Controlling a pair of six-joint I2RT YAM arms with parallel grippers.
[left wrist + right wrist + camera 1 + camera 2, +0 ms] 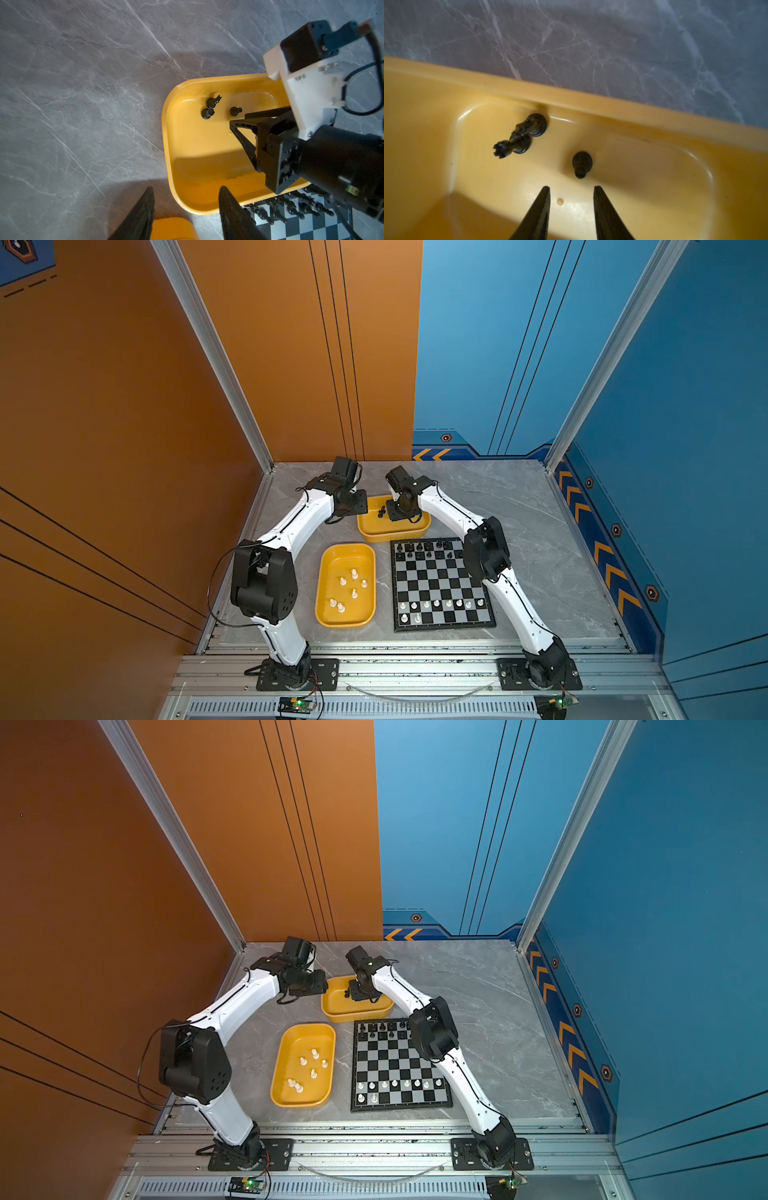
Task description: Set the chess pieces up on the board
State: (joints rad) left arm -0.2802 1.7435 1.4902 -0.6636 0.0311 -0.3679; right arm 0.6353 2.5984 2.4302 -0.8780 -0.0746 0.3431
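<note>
On the left, the near yellow tray (345, 549) held six loose white pieces (353, 574), none yet on the board. The left gripper (186, 189) hung over the table (72, 104) just beside the end of the far yellow tray (571, 97), jaws open and empty. That tray held three black men: a rook (510, 146) touching a second piece against the far wall, and a lone pawn (581, 163) standing clear. The right gripper (571, 188) pointed at the pawn, jaws parted with nothing between them. A clean pick would likely centre both fingers on the pawn's stem, close gently, then lift straight above the rim. The wall beyond left little room, but the nearer tray floor was bare. Further right, the board (444, 628) had its middle rows free.
</note>
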